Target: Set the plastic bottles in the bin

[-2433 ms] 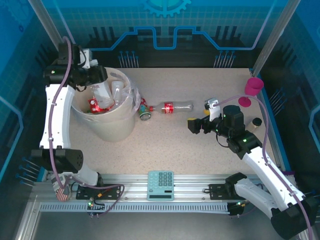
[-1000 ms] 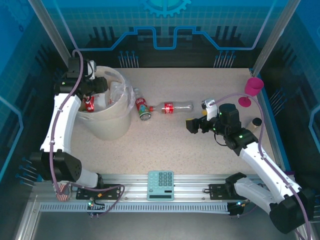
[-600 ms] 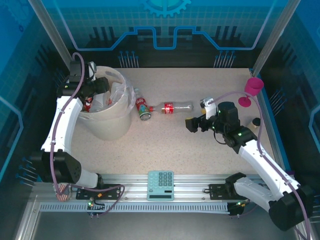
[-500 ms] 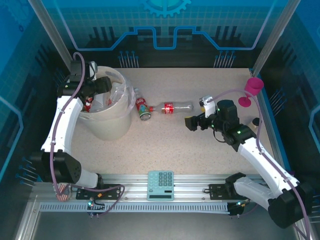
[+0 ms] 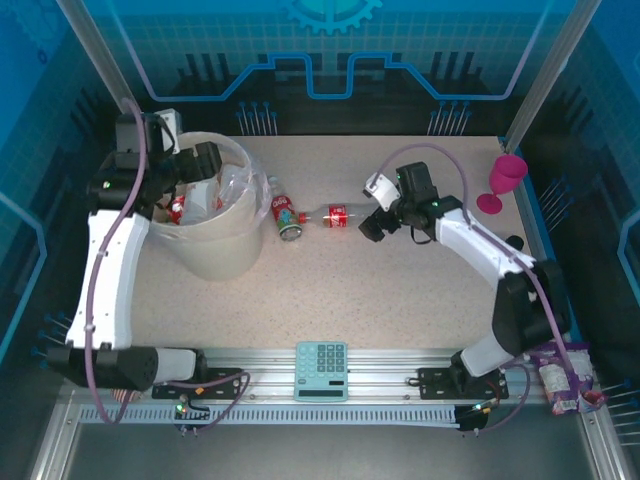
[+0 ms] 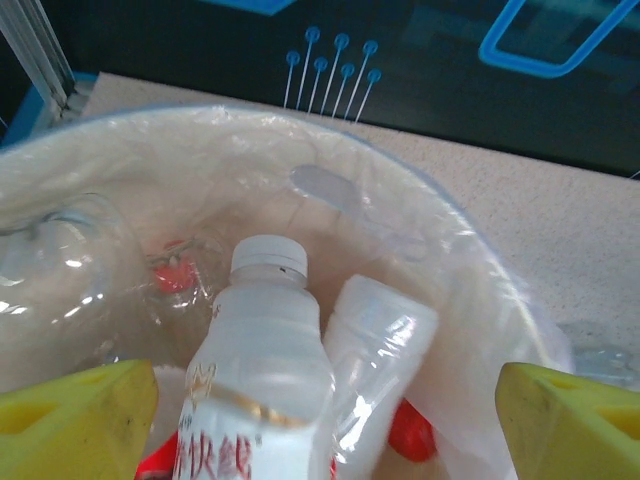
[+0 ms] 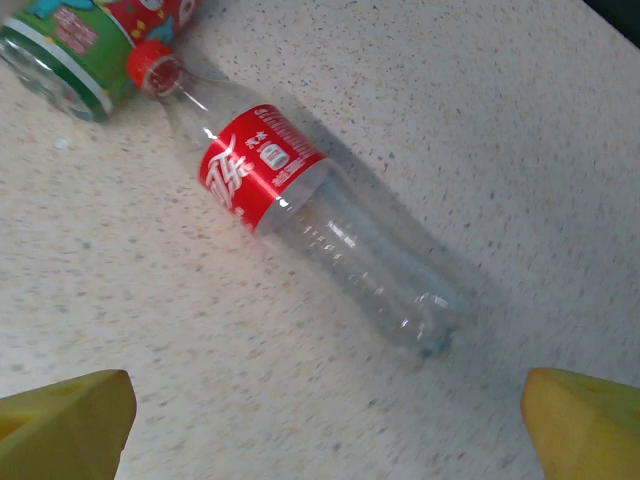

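Right gripper (image 5: 372,225) has moved lower and now hangs just over the far end of the red-label bottle (image 5: 345,214), the end away from the bin. From the right wrist camera, the right gripper (image 7: 325,415) is spread wide, with one yellow finger (image 7: 60,410) at each bottom corner, and it holds nothing. The red-label bottle (image 7: 300,200) lies flat on the table between the fingers and a bit ahead of them, not touched by either one. Its red cap points toward the bin and sits right up against the green bottle (image 7: 70,45). From above, the green bottle (image 5: 285,215) lies on its side just beside the bin wall. Left gripper (image 5: 205,160) has shifted a little and hangs above the open mouth of the bin. From the left wrist camera, the left gripper (image 6: 325,410) is also wide open and empty. Below it, inside the bin (image 6: 430,200), a white bottle (image 6: 265,350) with a white cap leans next to a clear bottle (image 6: 375,340), and a small red cap (image 6: 175,272) shows through the bag behind them. A pink goblet (image 5: 505,180) stands well away from the bin at the far right edge of the table, and a calculator (image 5: 321,370) rests on the rail at the near edge.
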Controlling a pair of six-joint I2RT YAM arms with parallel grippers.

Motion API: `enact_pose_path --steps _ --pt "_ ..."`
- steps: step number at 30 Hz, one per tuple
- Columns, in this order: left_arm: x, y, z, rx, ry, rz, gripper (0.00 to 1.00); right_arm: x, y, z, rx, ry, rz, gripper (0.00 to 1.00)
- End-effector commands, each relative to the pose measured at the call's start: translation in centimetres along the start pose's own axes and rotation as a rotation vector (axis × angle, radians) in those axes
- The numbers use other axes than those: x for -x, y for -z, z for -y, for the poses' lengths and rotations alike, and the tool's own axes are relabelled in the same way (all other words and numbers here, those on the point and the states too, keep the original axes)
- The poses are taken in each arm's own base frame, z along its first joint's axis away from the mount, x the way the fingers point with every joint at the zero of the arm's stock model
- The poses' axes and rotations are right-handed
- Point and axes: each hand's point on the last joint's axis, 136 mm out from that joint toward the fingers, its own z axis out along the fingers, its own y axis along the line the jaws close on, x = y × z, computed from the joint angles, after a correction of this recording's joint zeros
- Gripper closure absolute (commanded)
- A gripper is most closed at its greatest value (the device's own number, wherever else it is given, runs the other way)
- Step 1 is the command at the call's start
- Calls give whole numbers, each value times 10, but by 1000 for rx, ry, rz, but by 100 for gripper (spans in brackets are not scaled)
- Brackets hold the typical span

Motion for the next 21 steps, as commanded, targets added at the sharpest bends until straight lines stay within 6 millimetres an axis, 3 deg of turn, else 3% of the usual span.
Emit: enact_pose_path --steps 1,6,9,13,21 --pt "-4 36 14 -37 26 56 12 -14 -20 10 42 226 -121 0" --pt "-44 38 52 -204 67 -22 11 -24 -52 19 132 338 -174 0" --pt "-53 41 69 -305 109 -38 12 -26 -67 22 179 365 -184 0" --pt "-53 46 80 -366 131 -34 12 -32 -88 25 213 399 -207 0" --pt "-36 62 75 -342 106 39 12 -46 -122 28 280 443 -268 0"
